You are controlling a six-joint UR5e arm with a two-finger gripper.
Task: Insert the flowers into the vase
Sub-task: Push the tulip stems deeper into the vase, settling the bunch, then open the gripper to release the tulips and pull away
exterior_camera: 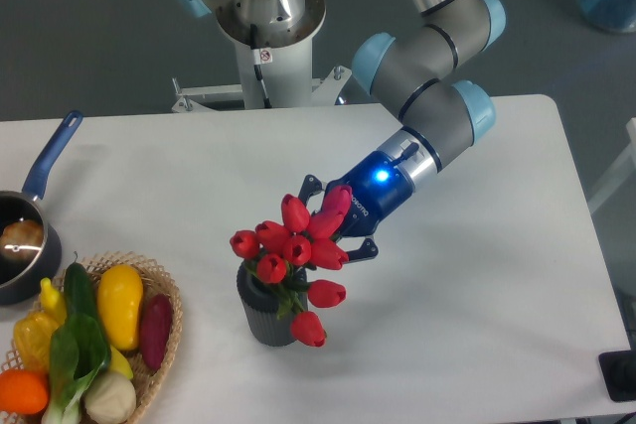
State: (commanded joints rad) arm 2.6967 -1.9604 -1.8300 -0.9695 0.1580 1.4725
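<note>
Fingers of the dark two-finger gripper (333,222) sit behind the red blooms, so I cannot tell if they are clenched or let go. A bright blue light glows on the wrist behind them.

The bunch of red tulips with green stems (293,260) leans over the small dark grey ribbed round vase (266,309). The stems go down into its round mouth. 2 blooms hang over the right side of the rim, and the bunch spreads wider than the vase. The blooms look smooth and shiny. The vase sides have thin up-and-down lines.

The vase stands near the front of the flat white table (477,325). Lots of bare table lies to its right and behind it. On its left, close by but not touching, sits a woven tan basket of yellow, green, purple and orange vegetables (84,345) at the front left corner. A dark saucepan with a blue handle (30,235) sits at the left edge.

Behind the table the floor is dark grey, and the arm's round grey base (263,7) stands there.
</note>
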